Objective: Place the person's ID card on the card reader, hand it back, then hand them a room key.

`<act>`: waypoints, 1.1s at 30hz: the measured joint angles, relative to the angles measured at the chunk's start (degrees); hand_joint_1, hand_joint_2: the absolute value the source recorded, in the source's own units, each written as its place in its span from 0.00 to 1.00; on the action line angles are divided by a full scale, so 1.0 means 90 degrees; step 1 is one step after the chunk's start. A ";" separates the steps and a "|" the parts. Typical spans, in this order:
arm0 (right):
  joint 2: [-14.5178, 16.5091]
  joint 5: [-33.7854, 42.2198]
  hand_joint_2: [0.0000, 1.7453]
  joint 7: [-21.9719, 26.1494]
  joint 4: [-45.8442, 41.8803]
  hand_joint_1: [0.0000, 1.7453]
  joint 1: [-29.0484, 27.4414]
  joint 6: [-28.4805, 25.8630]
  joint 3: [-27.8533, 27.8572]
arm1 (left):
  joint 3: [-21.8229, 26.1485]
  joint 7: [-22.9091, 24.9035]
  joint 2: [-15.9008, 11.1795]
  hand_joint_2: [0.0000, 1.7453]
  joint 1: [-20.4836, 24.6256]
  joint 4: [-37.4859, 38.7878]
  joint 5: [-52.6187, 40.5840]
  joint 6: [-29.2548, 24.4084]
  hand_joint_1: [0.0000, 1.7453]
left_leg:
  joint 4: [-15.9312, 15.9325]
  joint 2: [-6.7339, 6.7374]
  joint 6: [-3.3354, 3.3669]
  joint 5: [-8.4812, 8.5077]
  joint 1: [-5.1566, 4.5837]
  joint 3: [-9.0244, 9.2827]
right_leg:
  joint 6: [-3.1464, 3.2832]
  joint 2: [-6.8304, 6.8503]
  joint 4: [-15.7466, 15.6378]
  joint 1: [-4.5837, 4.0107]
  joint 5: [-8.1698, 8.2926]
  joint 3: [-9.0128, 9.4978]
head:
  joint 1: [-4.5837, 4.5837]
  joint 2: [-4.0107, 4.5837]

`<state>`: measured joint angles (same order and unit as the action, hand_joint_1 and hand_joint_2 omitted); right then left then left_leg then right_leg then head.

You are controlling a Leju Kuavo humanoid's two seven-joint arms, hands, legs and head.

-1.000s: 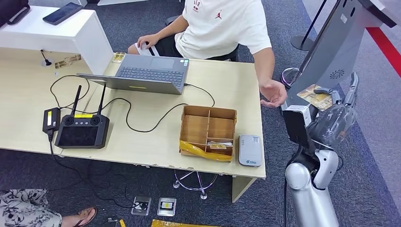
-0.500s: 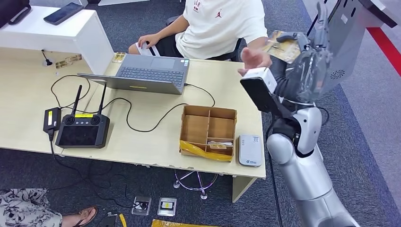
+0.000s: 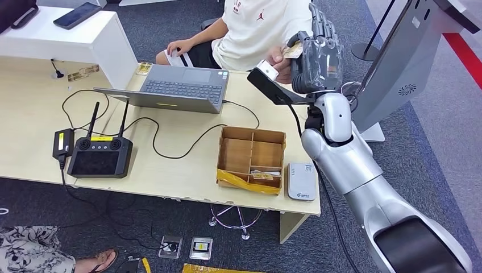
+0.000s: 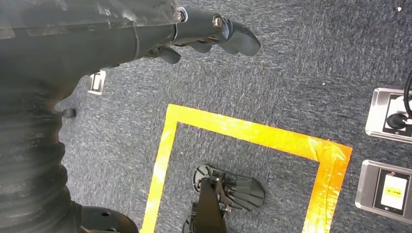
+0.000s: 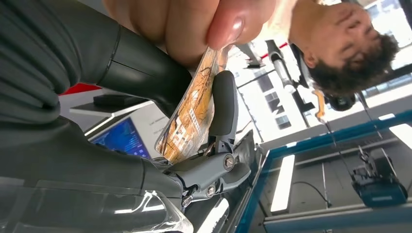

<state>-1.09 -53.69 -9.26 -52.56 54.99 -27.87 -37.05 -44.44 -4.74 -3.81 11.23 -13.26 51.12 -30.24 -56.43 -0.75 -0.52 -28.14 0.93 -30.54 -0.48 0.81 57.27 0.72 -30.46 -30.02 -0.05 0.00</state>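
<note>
Swinging up and inward from beside the grey kiosk (image 3: 398, 62), the right hand (image 3: 318, 54) now sits high above the far corner of the desk (image 3: 170, 170), right against the person's hand (image 3: 278, 57). It pinches the card (image 5: 192, 114) between thumb and a dark finger, while the person's fingers (image 5: 194, 24) close on the card's upper edge, so both hold it at this moment. Whether this is the ID card or the room key cannot be told; it has a gold printed face.

Such a card is light, thin and stiff, with a slick surface, so it is best taken flat across its faces near an edge, leaving the other edge free for the receiver. Letting go too soon could drop it.

Beside the card reader (image 3: 300, 181), a small grey box at the desk's near corner, stands a wooden tray (image 3: 250, 156) with compartments holding more cards. Farther from the reader lie a laptop (image 3: 176, 88), a black controller (image 3: 99, 156) and trailing cables. Grey carpet covers the floor, with yellow tape (image 4: 243, 133) marking a square.

The left hand (image 4: 214, 36) hangs over that carpet, holding nothing, fingers open and nearly straight.
</note>
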 joint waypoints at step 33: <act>-0.0005 -0.0448 1.00 -0.0447 0.2183 0.00 0.0210 0.0206 -0.0837 | -0.0149 0.0007 0.0039 1.00 -0.0034 0.0006 0.0071 -0.0047 0.00 | -0.0011 0.0003 -0.0001 0.0001 0.0000 0.0001 | 0.0000 -0.0009 0.0000 0.0000 0.0000 -0.0007 | -0.0001 0.0000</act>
<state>-1.14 -57.72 -13.28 -32.92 56.88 -26.02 -44.59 -45.78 -4.68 -3.46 10.93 -13.20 51.76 -30.67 -56.53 -0.72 -0.53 -28.13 0.94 -30.54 -0.48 0.73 57.27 0.72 -30.46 -30.08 -0.06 0.00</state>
